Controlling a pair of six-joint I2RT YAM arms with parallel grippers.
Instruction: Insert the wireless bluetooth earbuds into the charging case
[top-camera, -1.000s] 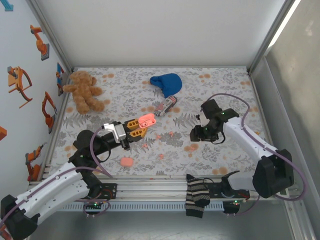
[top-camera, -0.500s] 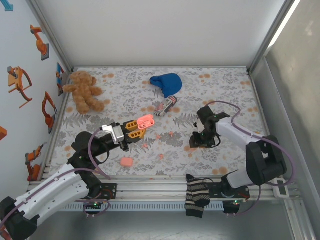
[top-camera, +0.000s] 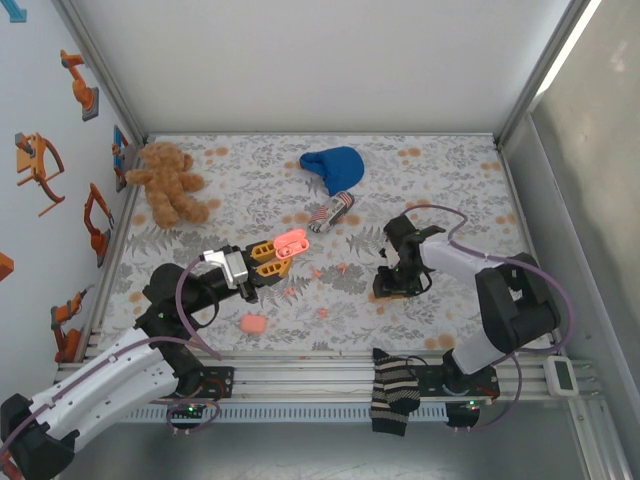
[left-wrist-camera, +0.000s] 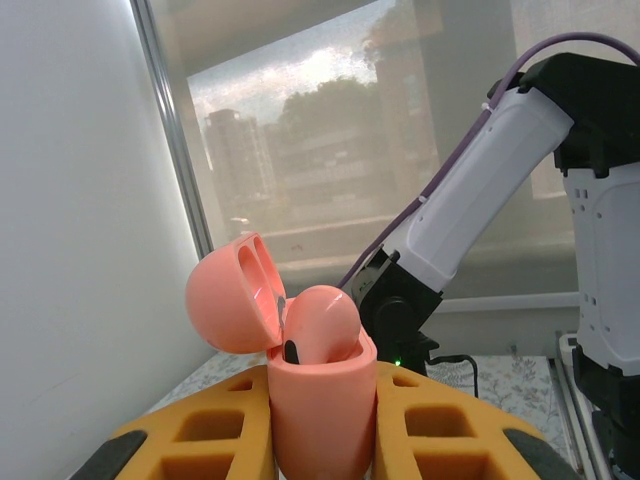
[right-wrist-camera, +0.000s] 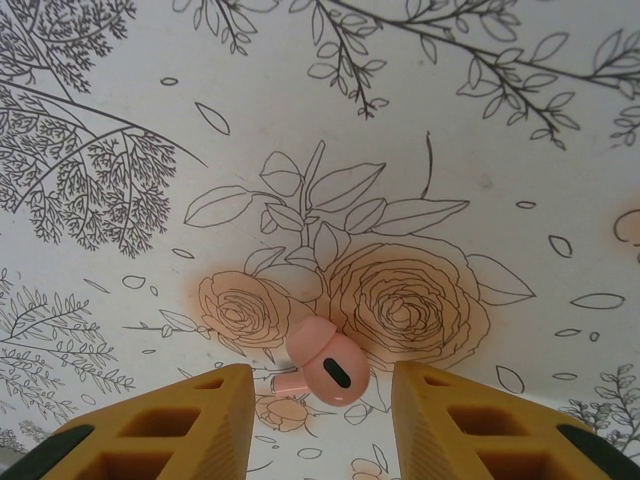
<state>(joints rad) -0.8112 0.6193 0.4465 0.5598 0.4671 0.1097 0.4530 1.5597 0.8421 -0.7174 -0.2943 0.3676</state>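
Note:
My left gripper (left-wrist-camera: 322, 420) (top-camera: 266, 256) is shut on the pink charging case (left-wrist-camera: 320, 410) (top-camera: 292, 241), held upright above the table. Its lid (left-wrist-camera: 228, 295) is flipped open, and one pink earbud (left-wrist-camera: 322, 320) sits in it. My right gripper (right-wrist-camera: 322, 410) (top-camera: 390, 284) points down at the floral mat, open. A loose pink earbud (right-wrist-camera: 325, 365) lies on the mat between its orange fingers (right-wrist-camera: 190, 425), with a gap on each side. More small pink nubs (top-camera: 316, 272) (top-camera: 322, 312) lie on the mat between the arms.
A second pink case (top-camera: 252, 324) lies near the front left. A teddy bear (top-camera: 168, 182) sits at the back left, a blue cloth item (top-camera: 333, 166) and a striped sock (top-camera: 331, 212) at the back centre. Another striped sock (top-camera: 393, 393) hangs over the front rail.
My right gripper has moved left and towards the near edge, down over the earbud, and its jaws have narrowed. The left gripper with the case has barely moved.

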